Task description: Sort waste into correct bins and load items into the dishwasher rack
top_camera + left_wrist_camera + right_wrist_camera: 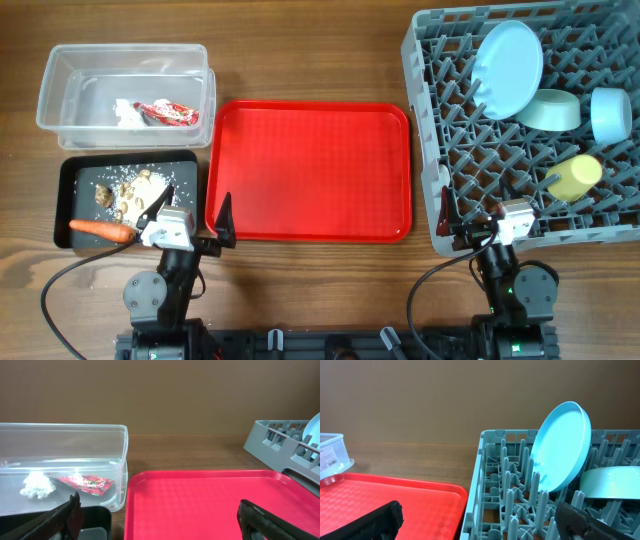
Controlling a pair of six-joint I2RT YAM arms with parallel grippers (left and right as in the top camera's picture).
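Left hand (197, 200) spread, right hand (480, 522) spread

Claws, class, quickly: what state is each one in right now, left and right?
Left claw: open, holding nothing.
Right claw: open, holding nothing.

The serving tray (310, 170) is red, dimpled. Left of it, the clear tub (90, 60) holds a red printed wrapper (168, 113) and white tissue (125, 110); the black tray (80, 190) bears an orange carrot (100, 230). Right of it, the grey rack (460, 60) holds a pale blue plate (508, 68), pale green bowl (550, 110) and yellow cup (575, 177).
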